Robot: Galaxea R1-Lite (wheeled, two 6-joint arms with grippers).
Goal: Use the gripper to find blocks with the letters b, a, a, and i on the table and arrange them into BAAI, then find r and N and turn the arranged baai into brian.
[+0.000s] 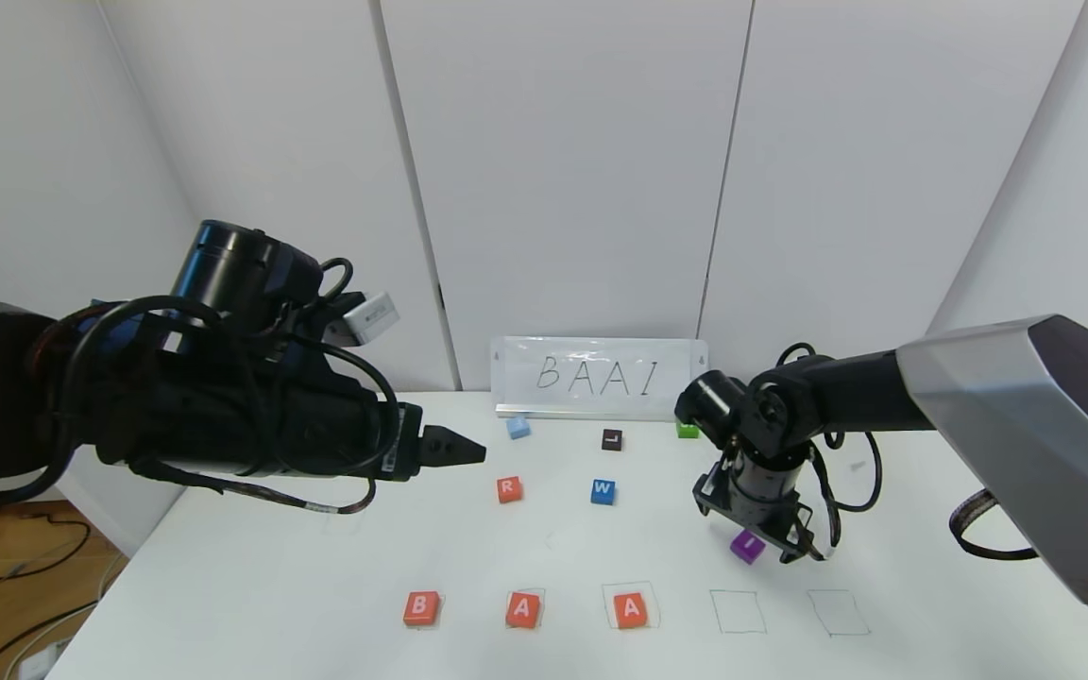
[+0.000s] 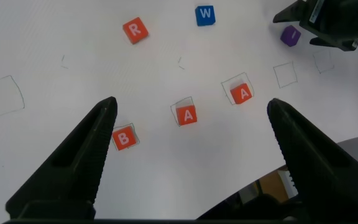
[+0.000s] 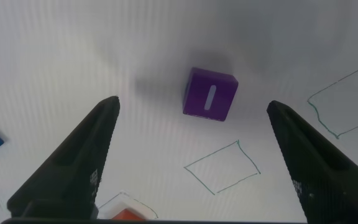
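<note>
We see even, bright light; a soft blurred shadow lies on the bench [image 3: 55,50] behind the purple cube [image 3: 209,94].

Count: four orange-red cubes – B [image 1: 421,608], A [image 1: 522,609], A [image 1: 630,609], R [image 1: 508,488]; one purple [image 1: 747,546]; two blue [image 1: 603,491] [image 1: 518,427]; one black [image 1: 611,439]; one green [image 1: 687,431].

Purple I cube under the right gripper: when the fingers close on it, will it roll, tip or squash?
The small purple cube with a white I has flat faces and sits flat on the white tabletop, so rolling seems unlikely. Its crisp edges suggest a rigid block, probably light. It sits skewed between the open right gripper fingers, so it may twist slightly on closing.
</note>
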